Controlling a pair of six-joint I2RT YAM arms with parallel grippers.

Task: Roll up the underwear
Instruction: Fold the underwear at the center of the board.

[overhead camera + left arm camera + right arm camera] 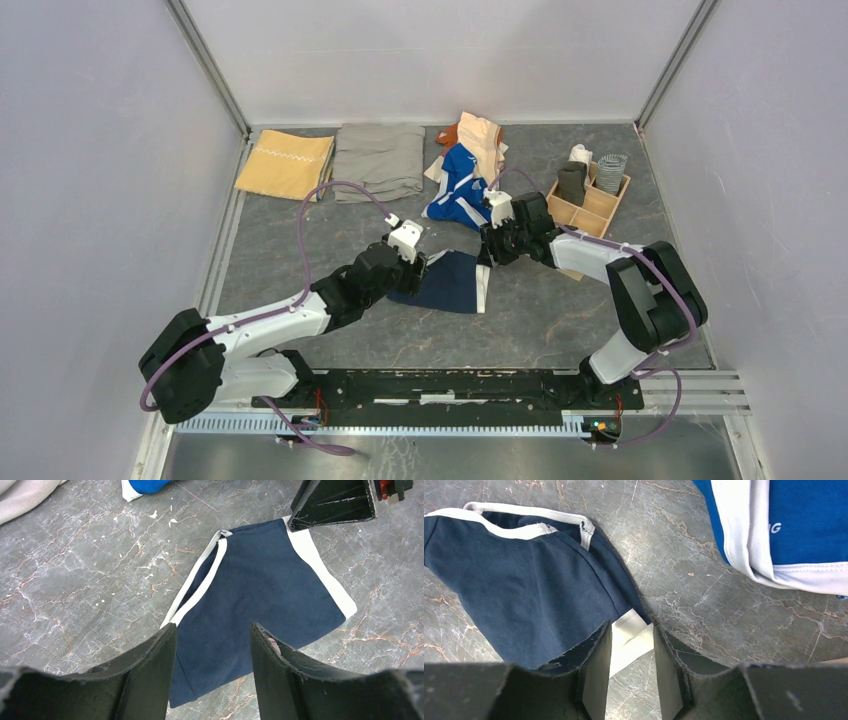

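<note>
Grey marbled table (560,300) fills the white-walled booth. At its centre the navy briefs (450,282), trimmed in white, lie flat between both arms. Over one end the left gripper (212,630) hovers, jaws wide apart and empty. Opposite, the right gripper (631,630) straddles the white waistband corner, jaws half apart, not clamped.

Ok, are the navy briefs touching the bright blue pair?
Apart. The right wrist view shows a strip of bare table between the navy briefs and the bright blue pair.
</note>
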